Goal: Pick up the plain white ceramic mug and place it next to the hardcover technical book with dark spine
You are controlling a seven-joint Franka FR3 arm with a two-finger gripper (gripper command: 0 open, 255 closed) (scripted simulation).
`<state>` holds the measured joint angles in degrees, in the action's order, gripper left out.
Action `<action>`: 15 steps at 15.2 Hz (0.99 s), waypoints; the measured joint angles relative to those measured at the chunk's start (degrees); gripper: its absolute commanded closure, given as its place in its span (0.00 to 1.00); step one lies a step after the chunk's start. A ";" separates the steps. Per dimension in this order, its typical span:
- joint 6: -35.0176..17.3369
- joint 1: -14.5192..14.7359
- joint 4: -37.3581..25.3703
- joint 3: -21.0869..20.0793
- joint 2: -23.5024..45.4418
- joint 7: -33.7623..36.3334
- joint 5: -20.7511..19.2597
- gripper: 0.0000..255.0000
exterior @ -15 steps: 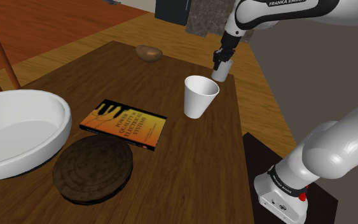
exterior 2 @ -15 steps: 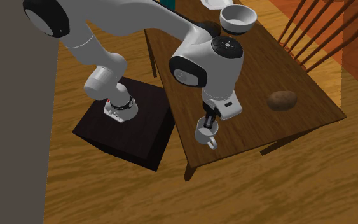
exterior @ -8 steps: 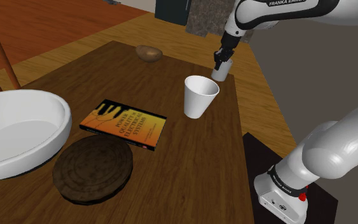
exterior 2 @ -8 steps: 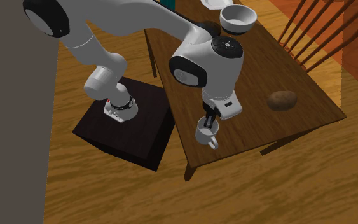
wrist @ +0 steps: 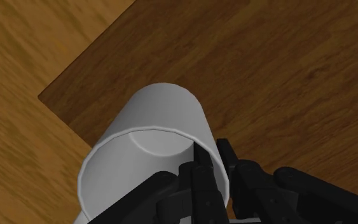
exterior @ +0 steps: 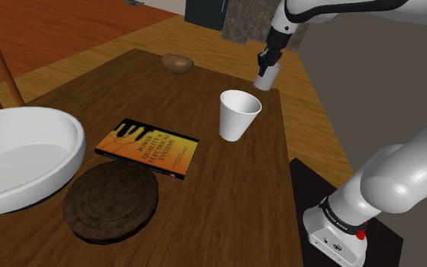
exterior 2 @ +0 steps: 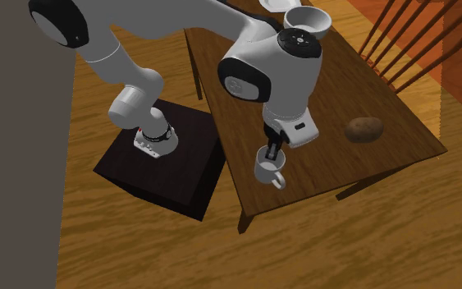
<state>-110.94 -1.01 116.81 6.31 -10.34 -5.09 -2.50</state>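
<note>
The white mug (exterior: 265, 79) hangs from my gripper (exterior: 267, 60) just above the far corner of the dark wooden table (exterior: 227, 190). In the second exterior view the mug (exterior 2: 268, 169) shows its handle below the gripper (exterior 2: 272, 153). From the wrist camera, the gripper (wrist: 214, 173) is shut on the mug's (wrist: 149, 130) rim, with one finger inside the wall and one outside. The book (exterior: 149, 147), with an orange and black cover, lies flat mid-table, well away from the mug.
A tall white cup (exterior: 238, 114) stands between mug and book. A potato (exterior: 177, 63) lies at the far edge. A big white bowl (exterior: 22, 155) and a dark round disc (exterior: 111, 200) sit near the front. The black stand (exterior 2: 159, 164) is beside the table.
The gripper has risen a little with the mug in it, lifting the mug off the table corner. Nothing else moved.
</note>
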 measured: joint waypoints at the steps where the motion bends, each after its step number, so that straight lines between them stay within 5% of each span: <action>1: 0.87 -0.04 -0.80 0.05 -0.09 -0.12 0.00 1.00; 15: 11.54 0.10 -11.63 -0.16 0.08 -0.24 0.15 1.00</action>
<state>-99.40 -0.90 105.18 6.16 -10.26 -5.33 -2.35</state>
